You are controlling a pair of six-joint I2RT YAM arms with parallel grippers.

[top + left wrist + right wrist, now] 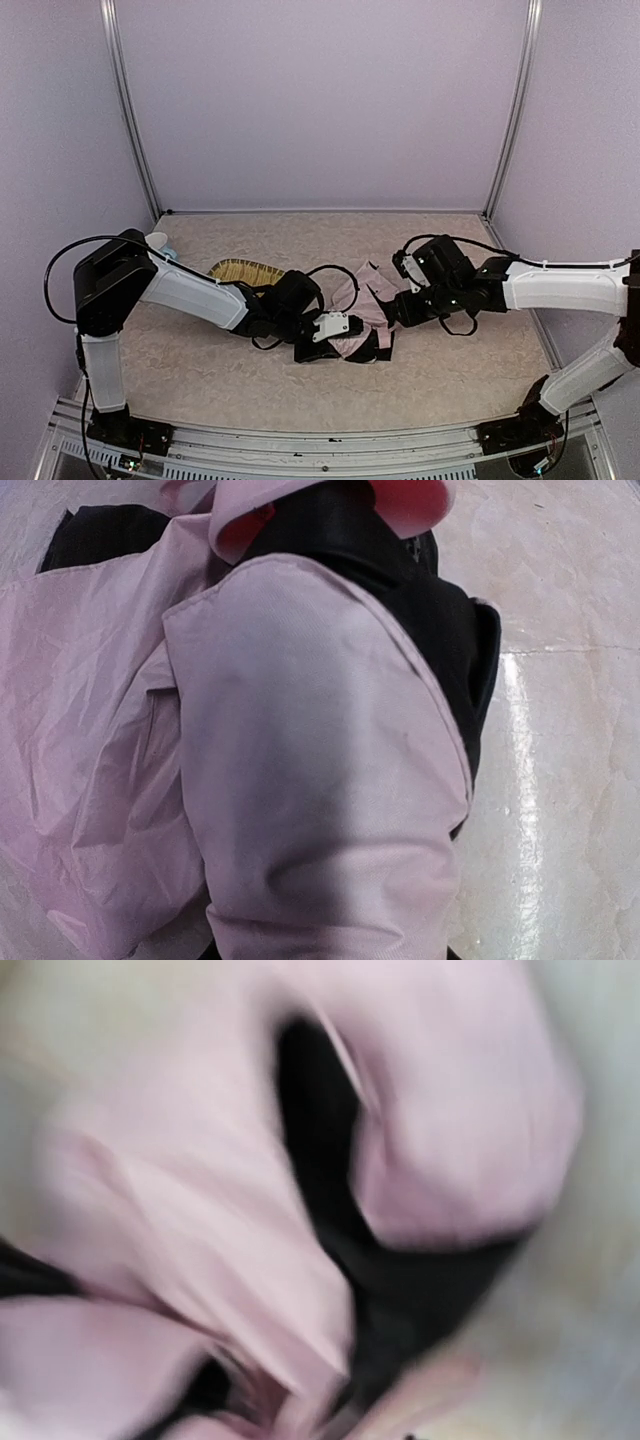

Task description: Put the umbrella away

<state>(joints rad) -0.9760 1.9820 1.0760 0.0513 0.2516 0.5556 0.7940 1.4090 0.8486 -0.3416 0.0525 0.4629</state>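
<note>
The pale pink umbrella [368,298] lies crumpled on the table's middle, its black parts showing at the near edge. My left gripper [335,335] rests on its near left side. My right gripper [398,308] moves over its right side. In the left wrist view the pink fabric [300,760] fills the frame over a black part [445,630] and hides my fingers. The right wrist view is blurred, showing pink fabric [200,1230] and a black fold [330,1160]; no fingers show there either.
A woven yellow straw mat [245,270] lies just left of the umbrella, partly under my left arm. A small white and blue object [158,242] sits at the back left corner. Pale walls close in the table on three sides.
</note>
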